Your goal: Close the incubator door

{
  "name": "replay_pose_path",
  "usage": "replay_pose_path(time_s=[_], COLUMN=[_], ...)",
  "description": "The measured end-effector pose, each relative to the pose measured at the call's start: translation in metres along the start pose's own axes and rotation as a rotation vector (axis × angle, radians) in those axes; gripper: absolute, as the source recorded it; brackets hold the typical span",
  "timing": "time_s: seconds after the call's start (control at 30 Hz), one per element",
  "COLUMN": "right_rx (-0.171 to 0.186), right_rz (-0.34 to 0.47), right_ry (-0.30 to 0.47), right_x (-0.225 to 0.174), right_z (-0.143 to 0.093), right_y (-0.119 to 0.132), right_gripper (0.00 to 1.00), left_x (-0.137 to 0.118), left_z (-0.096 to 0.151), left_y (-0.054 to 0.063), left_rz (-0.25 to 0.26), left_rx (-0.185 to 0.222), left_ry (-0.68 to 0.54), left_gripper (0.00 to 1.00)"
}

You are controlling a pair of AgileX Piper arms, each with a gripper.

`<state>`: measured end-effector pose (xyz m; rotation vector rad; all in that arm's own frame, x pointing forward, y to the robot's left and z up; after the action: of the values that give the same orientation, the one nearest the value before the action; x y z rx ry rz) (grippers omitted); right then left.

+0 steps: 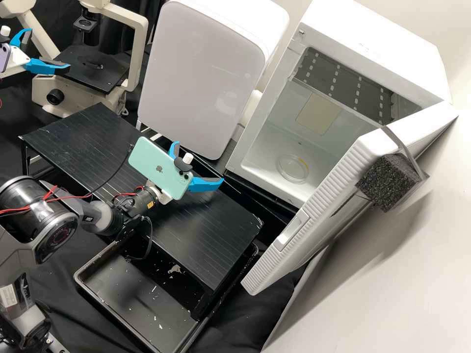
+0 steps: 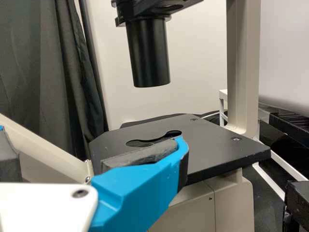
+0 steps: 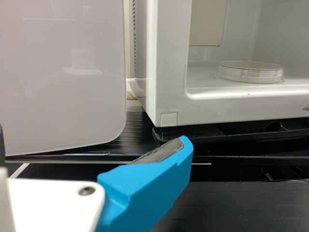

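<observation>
The incubator door [image 1: 338, 184] stands wide open, a dish [image 1: 293, 168] inside. The right gripper [image 1: 198, 163] hangs spread nearby — probably to push it shut; the left gripper [image 1: 49, 49], also spread, is by the microscope [image 1: 93, 77], likely clear of the swing.

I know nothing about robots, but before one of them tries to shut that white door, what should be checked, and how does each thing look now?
1. Door shut: not ok, it stands wide open.
2. Dish inside the incubator: ok, it sits on the chamber floor.
3. Right gripper at the door: not ok, it is apart from it, above the black stand.
4. Right fingers free: ok, spread and holding nothing.
5. Left gripper clear of the door: ok, near the microscope.
6. Hinge moves freely: cannot tell.
</observation>
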<state>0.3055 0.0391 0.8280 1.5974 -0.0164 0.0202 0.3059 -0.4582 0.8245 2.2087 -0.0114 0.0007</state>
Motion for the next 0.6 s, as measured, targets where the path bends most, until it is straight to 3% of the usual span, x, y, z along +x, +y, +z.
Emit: replay_pose_path(time_s=[0.4,0.6], right_rx=[0.000,-0.002], right_rz=[0.013,0.085], right_ry=[0.003,-0.005], right_x=[-0.006,-0.037], right_z=[0.002,0.009], right_y=[0.001,0.016], right_gripper=[1.00,1.00], left_x=[0.000,0.000], left_z=[0.000,0.000], left_y=[0.000,0.000], left_rz=[0.000,0.000], left_rx=[0.000,0.000], left_ry=[0.000,0.000], left_gripper=[1.00,1.00])
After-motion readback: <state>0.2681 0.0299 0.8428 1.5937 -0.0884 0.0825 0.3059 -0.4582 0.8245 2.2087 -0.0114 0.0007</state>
